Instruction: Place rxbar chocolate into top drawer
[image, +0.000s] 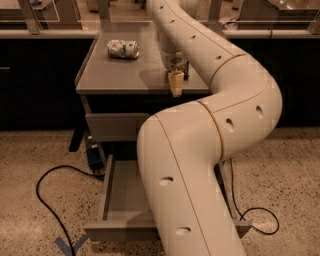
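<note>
Grey countertop (125, 75) on a drawer cabinet, with the gripper (175, 86) poised at its front edge.
The gripper hangs from the white arm (215, 150) right over the countertop's front lip. Whether it is clamped on anything cannot be told, and the rxbar chocolate cannot be picked out; it is likeliest at the gripper. A crumpled can (123, 49) lies well apart, further back. The top drawer (115, 126) seems to be the shut panel under the lip, and a lower drawer (122, 200) stands pulled out.
</note>
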